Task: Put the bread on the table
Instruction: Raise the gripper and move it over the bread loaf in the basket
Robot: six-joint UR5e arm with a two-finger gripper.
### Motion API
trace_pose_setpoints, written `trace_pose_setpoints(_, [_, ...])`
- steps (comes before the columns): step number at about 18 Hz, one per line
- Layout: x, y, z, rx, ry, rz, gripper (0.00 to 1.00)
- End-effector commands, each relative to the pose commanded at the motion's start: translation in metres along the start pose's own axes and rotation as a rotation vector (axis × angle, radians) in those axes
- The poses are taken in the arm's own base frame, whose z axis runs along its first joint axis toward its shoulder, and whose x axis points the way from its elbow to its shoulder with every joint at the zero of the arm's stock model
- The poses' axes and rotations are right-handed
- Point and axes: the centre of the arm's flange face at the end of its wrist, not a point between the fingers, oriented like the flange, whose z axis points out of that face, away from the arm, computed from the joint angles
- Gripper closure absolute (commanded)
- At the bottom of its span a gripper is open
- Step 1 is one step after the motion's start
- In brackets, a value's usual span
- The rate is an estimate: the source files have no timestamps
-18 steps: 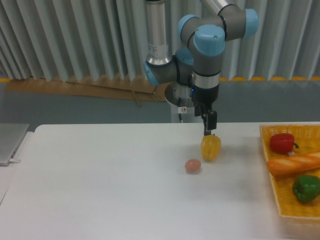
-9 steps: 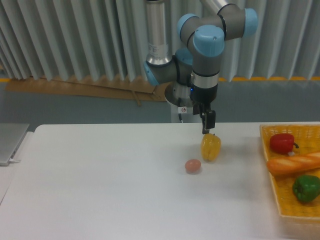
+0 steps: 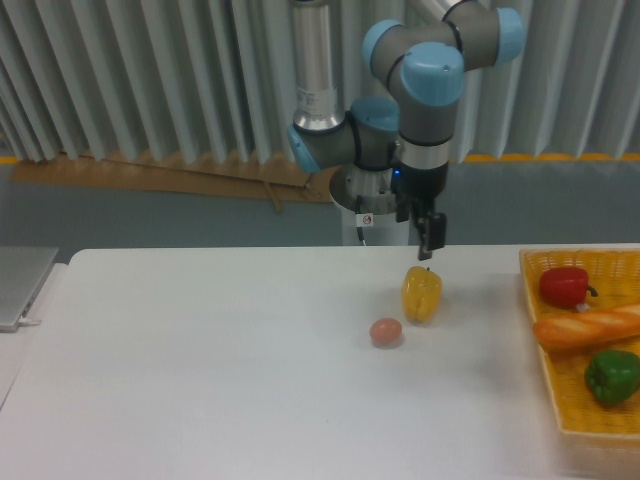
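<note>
One bread (image 3: 588,328), a long golden-orange baguette, lies slantwise inside the yellow wicker basket (image 3: 548,395) at the right edge of the table (image 3: 200,380), its right end cut off by the frame. It is not on the white tabletop itself. In the same basket there are two peppers: one red pepper (image 3: 565,286) just behind the bread toward the far side, and one green pepper (image 3: 612,376) just in front of it toward the near side. Both appear to sit right against the loaf, though actual contact is hard to confirm from this angle.

Out on the open white surface, right of centre and nearer the far edge, lies one yellow pepper (image 3: 422,293), on its side with its stem toward the far edge. Just to its left and slightly nearer the front lies one small pinkish-brown ball (image 3: 386,332), close to the pepper but apart from it.

The single gripper (image 3: 428,240) hangs above the yellow pepper, slightly to its right, clear of the stem and carrying nothing. Its fingers are seen as two dark shapes with a gap between them, spread wide open. It is well apart from the basket and the bread.
</note>
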Motion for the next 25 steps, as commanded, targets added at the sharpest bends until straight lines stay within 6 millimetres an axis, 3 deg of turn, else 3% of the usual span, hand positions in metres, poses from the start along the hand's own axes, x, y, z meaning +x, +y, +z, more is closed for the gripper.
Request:
trace_pose_setpoints(3, [-0.019, 0.040, 0.002, 0.005, -0.003, -0.061, 0.00])
trace_pose_setpoints(5, [-0.039, 0.055, 0.005, 0.001, -0.025, -0.071, 0.00])
trace_pose_setpoints(9, [-0.072, 0.095, 0.022, -0.008, -0.081, 0.023, 0.00])
trace_pose_setpoints(14, [-0.109, 0.126, 0.048, -0.015, -0.152, 0.028, 0.00])
trace_pose_setpoints(19, [-0.134, 0.142, 0.072, -0.025, -0.214, 0.119, 0.00])
trace_pose_setpoints(22, [-0.138, 0.143, 0.088, -0.023, -0.196, 0.152, 0.00])
trace_pose_setpoints(25, [-0.140, 0.141, 0.117, -0.007, -0.138, 0.157, 0.00])
